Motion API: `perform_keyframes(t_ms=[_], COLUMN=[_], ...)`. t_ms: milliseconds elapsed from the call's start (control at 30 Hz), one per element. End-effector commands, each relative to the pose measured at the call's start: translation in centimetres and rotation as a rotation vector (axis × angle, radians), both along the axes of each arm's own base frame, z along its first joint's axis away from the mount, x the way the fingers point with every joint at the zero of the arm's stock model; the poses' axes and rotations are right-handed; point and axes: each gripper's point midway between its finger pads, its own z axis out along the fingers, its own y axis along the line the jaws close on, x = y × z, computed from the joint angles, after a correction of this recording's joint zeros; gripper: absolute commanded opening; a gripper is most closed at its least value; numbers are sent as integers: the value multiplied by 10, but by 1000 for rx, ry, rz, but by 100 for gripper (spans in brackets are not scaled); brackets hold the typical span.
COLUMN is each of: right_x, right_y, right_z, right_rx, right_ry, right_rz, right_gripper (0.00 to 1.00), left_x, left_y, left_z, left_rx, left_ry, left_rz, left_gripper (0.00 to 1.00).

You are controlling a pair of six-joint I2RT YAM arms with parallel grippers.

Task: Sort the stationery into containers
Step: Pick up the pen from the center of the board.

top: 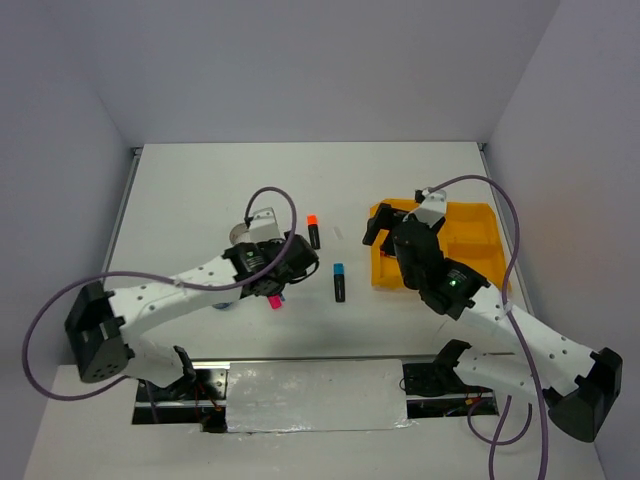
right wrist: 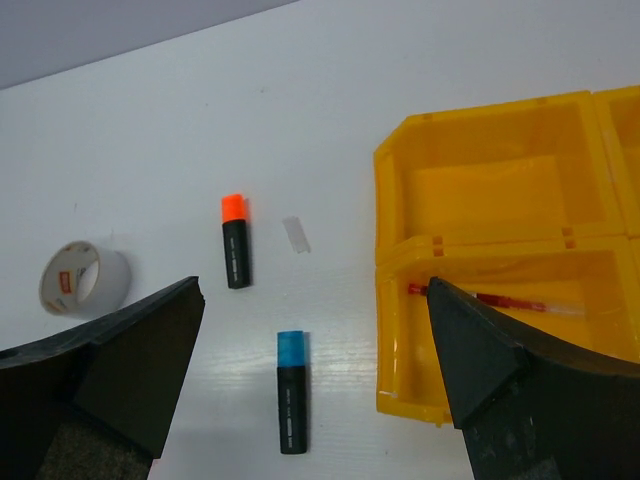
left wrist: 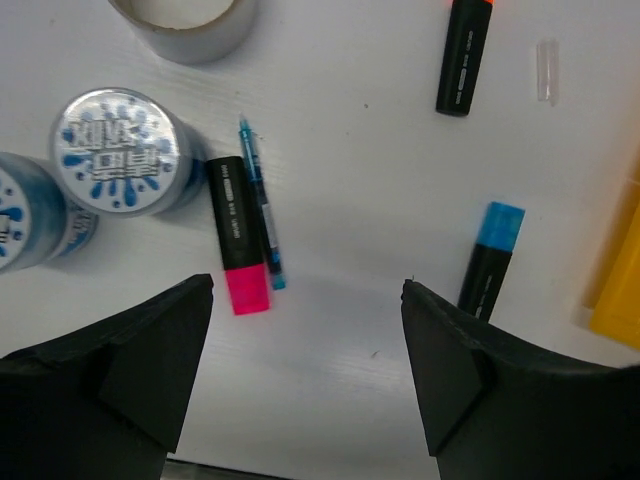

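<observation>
My left gripper point(left wrist: 307, 290) hangs open over bare table, nothing between its jaws. Just ahead to its left lie a pink-capped highlighter point(left wrist: 236, 235) and a thin blue pen point(left wrist: 260, 215) side by side. Two blue-white tubs point(left wrist: 118, 150) stand further left, with the grey tape ring point(left wrist: 185, 20) beyond them. My right gripper point(right wrist: 315, 290) is open and empty above the blue-capped highlighter point(right wrist: 291, 390) and the left edge of the yellow tray point(right wrist: 480, 115). A red pen point(right wrist: 500, 298) lies in the tray's near-left compartment. The orange-capped highlighter point(right wrist: 235, 240) lies further back.
A small clear plastic piece point(right wrist: 297, 234) lies beside the orange-capped highlighter point(top: 314, 230). From above, the tray point(top: 485, 212) sits right of centre, partly under my right arm. The blue-capped highlighter point(top: 339, 282) lies between both grippers. Walls close in the table's sides and back.
</observation>
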Motion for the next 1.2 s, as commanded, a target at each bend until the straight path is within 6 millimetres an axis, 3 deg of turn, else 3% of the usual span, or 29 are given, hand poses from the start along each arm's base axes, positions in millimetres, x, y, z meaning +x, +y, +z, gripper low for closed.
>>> perform_keyframes(t_ms=[0, 67, 100, 167, 333, 367, 433, 467, 567, 833, 1167], right_x=[-2, -2, -3, -4, -7, -8, -9, -9, -9, -8, -7], right_y=[9, 9, 6, -1, -13, -14, -14, -14, -13, -8, -5], right_z=[29, 31, 28, 28, 26, 28, 28, 29, 28, 21, 20], right_rx=[-49, -71, -85, -93, -93, -89, -90, -85, -85, -85, -81], right_ry=[-29, -13, 2, -1, 0, -5, -8, -13, -13, -2, 0], right_rz=[110, 123, 118, 97, 76, 81, 87, 91, 101, 124, 130], right_gripper=[100, 100, 100, 100, 100, 100, 100, 100, 100, 100, 99], left_x=[21, 30, 37, 46, 56, 57, 54, 53, 51, 43, 34], left_y=[-15, -17, -19, -24, -31, -27, -28, -23, -20, -10, 0], left_z=[2, -6, -20, -34, -64, -69, -83, -97, -106, -110, -114], left_rx=[-59, -37, -32, -42, 5, 11, 9, 12, 16, 31, 28], left_ry=[-37, -26, 21, 62, 138, 155, 200, 230, 249, 256, 264], left_rz=[158, 184, 202, 203, 221, 237, 237, 240, 246, 244, 257], left_gripper=[88, 85, 81, 70, 67, 62, 43, 43, 43, 50, 47])
